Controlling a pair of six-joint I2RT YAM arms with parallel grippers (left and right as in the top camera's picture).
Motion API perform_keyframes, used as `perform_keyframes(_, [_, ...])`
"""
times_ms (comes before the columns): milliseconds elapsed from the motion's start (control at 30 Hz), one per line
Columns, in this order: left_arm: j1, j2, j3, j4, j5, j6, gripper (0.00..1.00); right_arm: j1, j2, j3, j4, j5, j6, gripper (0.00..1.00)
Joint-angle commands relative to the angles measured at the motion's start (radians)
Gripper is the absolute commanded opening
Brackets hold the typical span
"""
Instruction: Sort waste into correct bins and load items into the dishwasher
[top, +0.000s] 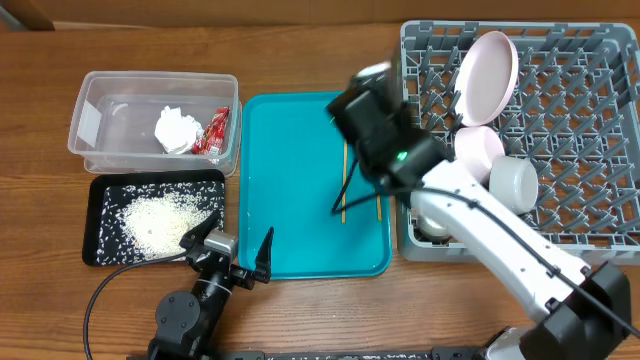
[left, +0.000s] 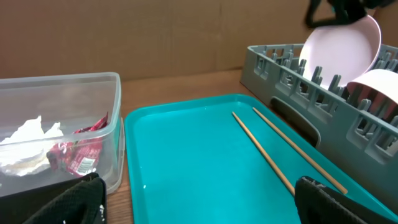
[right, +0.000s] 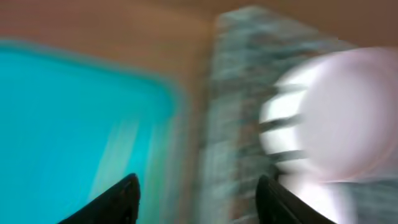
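brown wooden table (top: 300, 50) carries everything, with a teal tray (top: 300, 210) at its middle. at the tray's near edge the left gripper (top: 243, 240) hovers well up. its fingers (left: 74, 202) are spread wide, holding nothing and touching nothing, and only tray floor shows between them. over the tray's right half the right gripper (right: 199, 208) has its two fingers (right: 118, 199) well parted too, with nothing clamped between them. its wrist view is smeared with blur, so i cannot tell whether a tip touches anything.

two thin wooden chopsticks (left: 264, 152), pale and straight, lie flat on the tray's right half. they are close to parallel and run from near to far. they lie ahead of the left gripper's right finger, apart from it, and partly under the right arm in the overhead view.

left of the tray, at its near corner, a flat black tray (top: 100, 195) holds a heap of white rice grains (top: 160, 222). beyond that, still left of the tray, a clear plastic tub (top: 95, 95) holds a crumpled white tissue (top: 175, 128) and a red printed snack wrapper (top: 217, 132) side by side.

just right of the tray stands the grey dish rack (top: 590, 90). a round white-pink plate (top: 487, 72) stands on edge among its pegs at the side nearest the tray. nearer than the plate sits a small pale pink bowl (top: 478, 148), with a light grey bowl (top: 515, 182) just beside it. all three are to the right of the right gripper's fingers and apart from them.
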Motion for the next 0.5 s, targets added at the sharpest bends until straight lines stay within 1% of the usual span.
perform_keyframes(0, [0.006, -0.01, -0.011, 0.005, 0.0, 0.005, 1.0, 0.019, 0.026, -0.013, -0.01, -0.454, 0.1, 0.58])
perform_keyframes(133, [0.006, -0.01, -0.011, 0.005, 0.0, 0.005, 1.0, 0.02, 0.117, -0.063, -0.019, -0.46, 0.276, 0.57])
perform_keyframes(200, [0.006, -0.01, -0.011, 0.005, 0.0, 0.005, 1.0, 0.02, 0.172, -0.078, -0.017, -0.46, 0.317, 0.56])
perform_keyframes(233, [0.006, -0.01, -0.011, 0.005, 0.0, 0.005, 1.0, 0.019, 0.195, -0.08, -0.016, -0.46, 0.328, 0.55])
perform_keyframes(300, [0.006, -0.01, -0.011, 0.005, 0.0, 0.005, 1.0, 0.018, 0.249, -0.08, -0.013, -0.46, 0.328, 0.51])
perform_keyframes(367, [0.006, -0.01, -0.011, 0.005, 0.0, 0.005, 1.0, 0.018, 0.29, -0.08, -0.015, -0.46, 0.328, 0.38])
perform_keyframes(400, [0.006, -0.01, -0.011, 0.005, 0.0, 0.005, 1.0, 0.018, 0.306, -0.08, -0.016, -0.46, 0.328, 0.34])
perform_keyframes(467, [0.006, -0.01, -0.011, 0.005, 0.0, 0.005, 1.0, 0.019, 0.33, -0.08, -0.016, -0.46, 0.344, 0.33])
